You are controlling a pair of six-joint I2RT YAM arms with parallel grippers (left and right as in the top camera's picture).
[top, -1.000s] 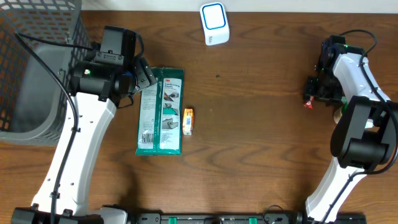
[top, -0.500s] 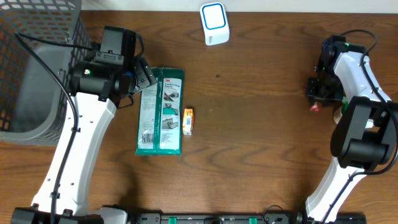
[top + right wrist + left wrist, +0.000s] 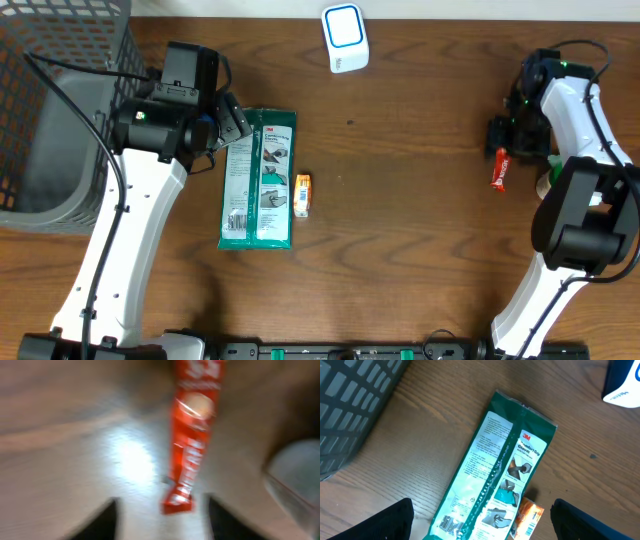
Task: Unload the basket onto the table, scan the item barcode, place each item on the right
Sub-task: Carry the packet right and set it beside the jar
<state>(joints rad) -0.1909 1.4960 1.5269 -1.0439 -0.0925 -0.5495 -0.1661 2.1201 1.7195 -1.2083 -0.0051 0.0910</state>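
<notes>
- The right gripper (image 3: 161, 512) hangs close over the table (image 3: 420, 200). Its two fingers stand apart on either side of the near end of a red packet (image 3: 192, 435). The wrist view is blurred, but a gap shows on each side, so I read the jaws as released, with nothing grasped.
- The red packet, which I take to be the item to scan, lies flat on the wood. It is far out to the right-arm side of the scanner (image 3: 343, 38) and nearer the robot than the scanner is.
- A pale round thing (image 3: 295, 475) sits just beside the packet, on the side away from the scanner. What it is I cannot tell.
- Risk: only the packet's tip lies between the fingers. A pinch there could let the slick wrapper slide out or swing on the long carry to the scanner.
- Risk: the packet is thin and flat, so the fingers may scrape the table, or close above it and miss.
- Risk: no barcode is legible on the upper face. If it lies underneath, the wrong side could be shown to the scanner.
- The left gripper (image 3: 482, 510) is spread wide and empty above a green glove pack (image 3: 258, 180). The pack lies to the left-arm side of the scanner, nearer the robot, with a small orange box (image 3: 302, 195) just beside its scanner-side edge.
- A grey basket (image 3: 50, 120) stands farthest from the scanner on that side.
</notes>
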